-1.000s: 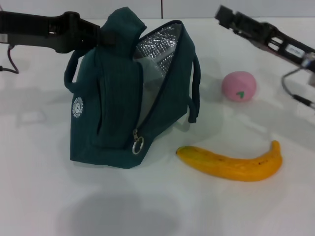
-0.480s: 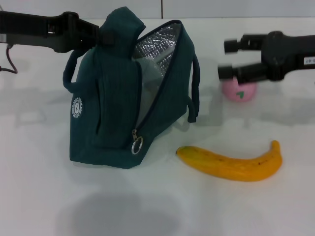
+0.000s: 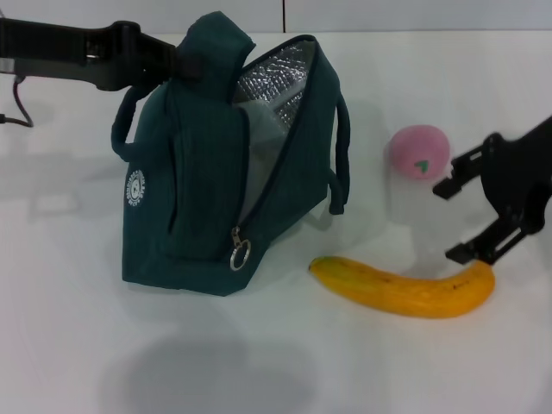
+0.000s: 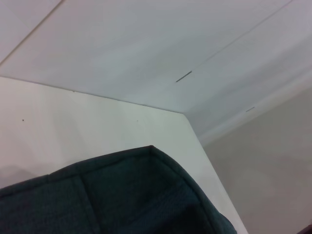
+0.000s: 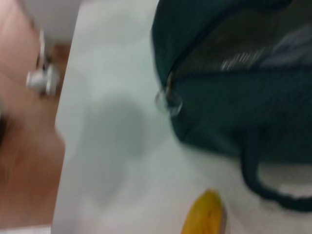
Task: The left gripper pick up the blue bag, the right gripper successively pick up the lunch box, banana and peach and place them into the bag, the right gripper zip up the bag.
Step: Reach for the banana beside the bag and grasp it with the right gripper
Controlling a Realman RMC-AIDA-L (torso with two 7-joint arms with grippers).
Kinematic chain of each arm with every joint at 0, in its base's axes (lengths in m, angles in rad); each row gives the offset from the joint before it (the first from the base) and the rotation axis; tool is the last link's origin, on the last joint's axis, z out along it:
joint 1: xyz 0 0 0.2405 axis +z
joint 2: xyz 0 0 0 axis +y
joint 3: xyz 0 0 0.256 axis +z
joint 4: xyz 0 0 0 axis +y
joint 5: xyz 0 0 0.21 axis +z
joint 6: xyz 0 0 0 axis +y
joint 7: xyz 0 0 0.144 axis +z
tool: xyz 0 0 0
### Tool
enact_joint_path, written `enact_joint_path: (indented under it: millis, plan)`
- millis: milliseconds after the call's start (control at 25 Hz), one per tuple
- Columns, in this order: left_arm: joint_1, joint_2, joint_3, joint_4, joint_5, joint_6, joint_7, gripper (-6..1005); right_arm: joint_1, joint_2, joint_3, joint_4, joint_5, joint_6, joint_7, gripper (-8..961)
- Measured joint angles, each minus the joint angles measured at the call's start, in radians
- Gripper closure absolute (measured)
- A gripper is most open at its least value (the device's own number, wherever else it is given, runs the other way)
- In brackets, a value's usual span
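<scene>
The blue bag (image 3: 226,172) stands on the white table (image 3: 78,345) with its zipper open, the silver foil lining (image 3: 274,82) showing and the metal ring pull (image 3: 241,255) hanging at its front corner, while the left tool (image 3: 177,62) is clamped on the peaked top of the bag's fabric. The right tool (image 3: 473,216) has its two fingers spread open just above the stem end of the banana (image 3: 405,286), which lies on the table to the right of the bag. The pink peach (image 3: 418,151) sits beyond the banana, just beside that tool's upper finger and apart from the bag
</scene>
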Motion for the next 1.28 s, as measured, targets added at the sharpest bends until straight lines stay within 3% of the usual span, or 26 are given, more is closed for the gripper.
enact_joint_path:
  millis: [160, 480, 880, 1280]
  plan:
    - [-0.003, -0.001, 0.003, 0.000, -0.002, -0.002, -0.001, 948, 0.017, 0.051, -0.018, -0.028, -0.127, -0.023, -0.024, 83]
    - [-0.010, -0.004, 0.004, -0.002, -0.005, -0.002, -0.007, 947, 0.000, 0.087, -0.131, -0.023, -0.189, 0.048, -0.062, 82]
    - [-0.012, -0.008, 0.005, -0.002, -0.006, -0.002, -0.006, 947, -0.013, 0.102, -0.234, 0.030, -0.204, 0.155, -0.062, 81]
    - [-0.015, -0.008, 0.004, -0.002, -0.006, -0.002, -0.007, 946, -0.007, 0.105, -0.261, 0.089, -0.192, 0.177, -0.060, 107]
